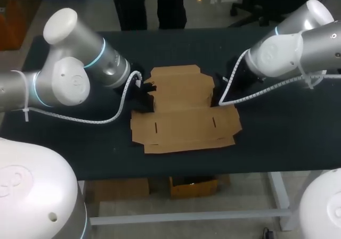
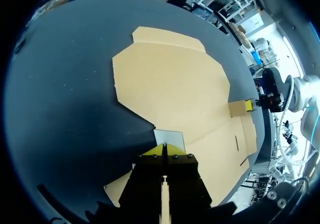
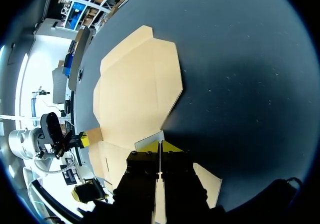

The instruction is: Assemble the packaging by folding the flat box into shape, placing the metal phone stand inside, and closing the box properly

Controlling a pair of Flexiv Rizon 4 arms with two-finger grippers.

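Lying unfolded as a flat box [image 1: 184, 114] at the middle of the dark table [image 1: 277, 138]. Being pinched at one small side flap [image 2: 169, 135] by the left gripper [image 2: 165, 146], fingers narrowed almost together. Being pinched likewise at the opposite flap [image 3: 149, 140] by the right gripper [image 3: 160, 144], fingers equally narrow.
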